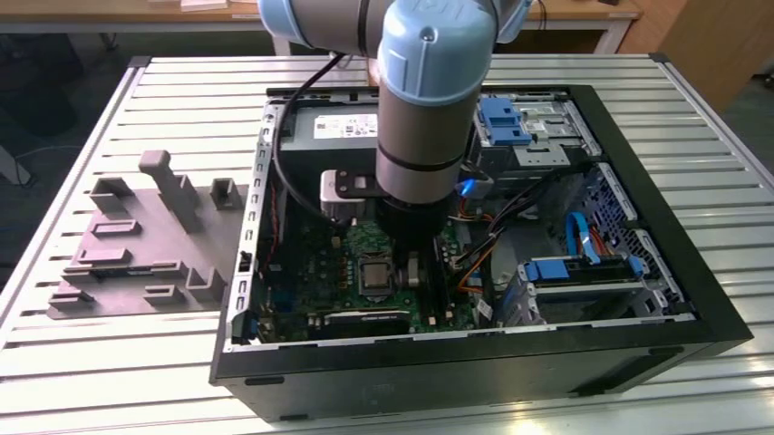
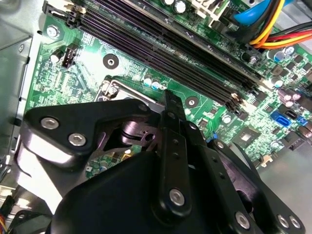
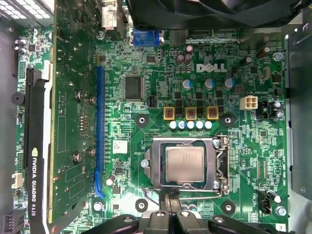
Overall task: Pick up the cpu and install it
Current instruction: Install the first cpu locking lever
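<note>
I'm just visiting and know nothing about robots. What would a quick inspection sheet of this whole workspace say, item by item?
Surface: slatted metal table carrying an open computer case with a green motherboard inside.
Job's things: the cpu lies flat in the metal-framed socket, silvery top up.
Clutter: grey plastic fixture lies on the table at the exterior view's left, beside the case; a graphics card stands in its slot.
Gripper: gripper reaches down into the case, its tip just beside the socket's edge, apart from the cpu; fingers close together, holding nothing.
Cables: orange, yellow and blue leads run inside the case.
Surroundings: wooden furniture behind the table.
</note>
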### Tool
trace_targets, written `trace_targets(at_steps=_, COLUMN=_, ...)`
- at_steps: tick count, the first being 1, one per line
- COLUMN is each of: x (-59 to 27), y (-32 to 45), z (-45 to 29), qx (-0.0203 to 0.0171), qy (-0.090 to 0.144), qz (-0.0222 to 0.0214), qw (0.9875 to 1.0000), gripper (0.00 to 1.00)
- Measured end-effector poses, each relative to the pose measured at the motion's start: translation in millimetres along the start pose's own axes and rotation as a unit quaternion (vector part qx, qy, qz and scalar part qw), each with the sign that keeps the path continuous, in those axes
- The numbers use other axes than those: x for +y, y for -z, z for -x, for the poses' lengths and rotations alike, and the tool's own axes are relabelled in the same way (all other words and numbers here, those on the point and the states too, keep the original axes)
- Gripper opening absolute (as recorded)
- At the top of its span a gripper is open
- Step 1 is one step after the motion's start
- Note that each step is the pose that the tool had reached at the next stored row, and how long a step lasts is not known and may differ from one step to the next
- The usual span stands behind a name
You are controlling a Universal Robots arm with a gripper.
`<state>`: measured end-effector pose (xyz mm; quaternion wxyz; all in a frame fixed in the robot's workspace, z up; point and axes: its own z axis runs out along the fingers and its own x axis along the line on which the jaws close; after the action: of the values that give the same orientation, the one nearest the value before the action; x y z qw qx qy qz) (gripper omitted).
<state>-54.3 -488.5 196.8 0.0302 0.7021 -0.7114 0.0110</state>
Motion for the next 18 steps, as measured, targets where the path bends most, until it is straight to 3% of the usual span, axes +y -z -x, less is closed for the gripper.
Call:
trace_targets(at_steps=10, x=-0.1, y=-7.8, z=-1.1, qx=0.0005, qy=0.005, qz=-0.0001, qw=1.0000, gripper=0.11)
trace_targets(at_steps=18, x=-1.1, y=-9.8, z=-0.9, qx=0.0002, qy=0.007, qz=-0.0004, qw=1.0000, gripper=0.11)
